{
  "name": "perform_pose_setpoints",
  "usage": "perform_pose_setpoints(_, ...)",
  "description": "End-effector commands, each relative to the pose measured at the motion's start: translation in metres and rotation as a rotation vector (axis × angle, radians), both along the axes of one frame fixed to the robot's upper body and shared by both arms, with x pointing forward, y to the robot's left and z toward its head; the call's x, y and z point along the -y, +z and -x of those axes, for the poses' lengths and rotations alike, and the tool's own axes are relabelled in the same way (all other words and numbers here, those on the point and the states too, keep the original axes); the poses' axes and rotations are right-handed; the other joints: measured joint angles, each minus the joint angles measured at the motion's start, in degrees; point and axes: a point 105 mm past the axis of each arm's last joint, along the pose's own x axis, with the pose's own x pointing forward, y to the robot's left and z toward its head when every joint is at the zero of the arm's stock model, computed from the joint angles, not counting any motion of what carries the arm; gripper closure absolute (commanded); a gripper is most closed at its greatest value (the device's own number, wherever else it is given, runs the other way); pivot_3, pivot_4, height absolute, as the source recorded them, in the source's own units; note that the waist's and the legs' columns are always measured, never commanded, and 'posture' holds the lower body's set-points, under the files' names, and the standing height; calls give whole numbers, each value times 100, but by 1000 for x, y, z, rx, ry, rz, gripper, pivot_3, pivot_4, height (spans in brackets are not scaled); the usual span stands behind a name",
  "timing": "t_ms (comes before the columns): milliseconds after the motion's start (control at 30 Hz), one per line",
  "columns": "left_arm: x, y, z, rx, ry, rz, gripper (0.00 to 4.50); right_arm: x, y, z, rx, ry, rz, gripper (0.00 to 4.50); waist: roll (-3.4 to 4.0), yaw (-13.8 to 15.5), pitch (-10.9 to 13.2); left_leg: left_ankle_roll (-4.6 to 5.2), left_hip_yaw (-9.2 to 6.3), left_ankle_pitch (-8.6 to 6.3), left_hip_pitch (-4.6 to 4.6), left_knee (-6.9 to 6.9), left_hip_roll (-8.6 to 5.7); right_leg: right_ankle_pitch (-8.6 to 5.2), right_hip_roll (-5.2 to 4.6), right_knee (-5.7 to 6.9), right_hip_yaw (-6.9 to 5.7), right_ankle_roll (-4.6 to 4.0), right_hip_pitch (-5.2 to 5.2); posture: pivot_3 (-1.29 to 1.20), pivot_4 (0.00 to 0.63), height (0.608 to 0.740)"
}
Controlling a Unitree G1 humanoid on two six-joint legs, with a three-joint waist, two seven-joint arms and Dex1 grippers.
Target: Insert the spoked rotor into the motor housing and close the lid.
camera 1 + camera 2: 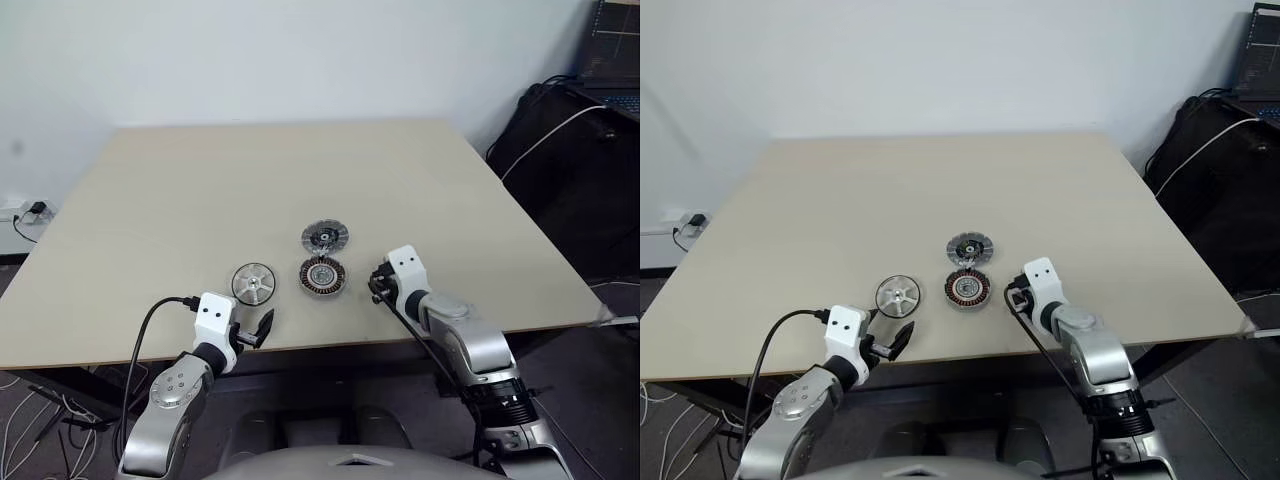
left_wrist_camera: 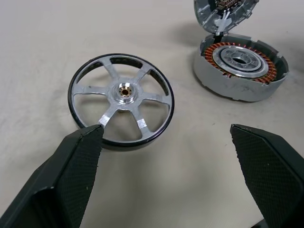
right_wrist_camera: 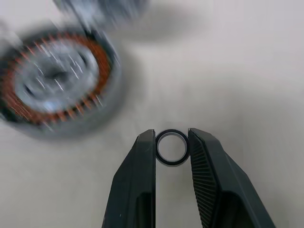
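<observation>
The silvery spoked rotor [image 1: 254, 283] lies flat on the table, just ahead of my left gripper [image 1: 262, 330]. That gripper stands open, its fingers apart on either side of the rotor's [image 2: 121, 99] near rim without touching it. To the rotor's right sits the motor housing [image 1: 323, 277], showing copper windings around a pale centre [image 2: 240, 71]. The grey lid [image 1: 325, 238] lies just behind the housing. My right gripper [image 3: 172, 135] is right of the housing [image 3: 57, 80], lifted off the table. It is shut on a tiny metal ring [image 3: 172, 147] held between its fingertips.
The beige table [image 1: 250, 180] spreads wide behind the parts, and its front edge runs close under both grippers. A black bag with a white cable [image 1: 570, 150] stands off the table's right side. A socket sits on the wall and cables [image 1: 25, 212] on the floor at left.
</observation>
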Motion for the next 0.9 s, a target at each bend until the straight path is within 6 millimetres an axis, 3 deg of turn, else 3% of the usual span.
perform_pose_setpoints(33, 6, 16, -6, 63, -18, 15, 0, -22, 27, -11, 97, 62, -23, 3834, -1, 5, 0, 0, 0, 0, 0, 0, 0, 0, 0, 0, -1, 0, 0, 0, 0, 740)
perform_pose_setpoints(367, 5, 16, -6, 69, -2, 16, 0, -62, 13, -27, 93, 149, -2, 3834, -4, 9, 1, 0, 3, 0, -4, 0, -4, 0, 1, -2, 1, 0, 1, 0, 0, 740)
perform_pose_setpoints(900, 4, 15, -4, 65, 13, 22, 0, -80, -3, -26, 47, 214, -8, 3834, -3, -8, 1, -3, 5, 2, -3, 0, -3, 1, 2, 0, 2, 0, -1, 0, 0, 740)
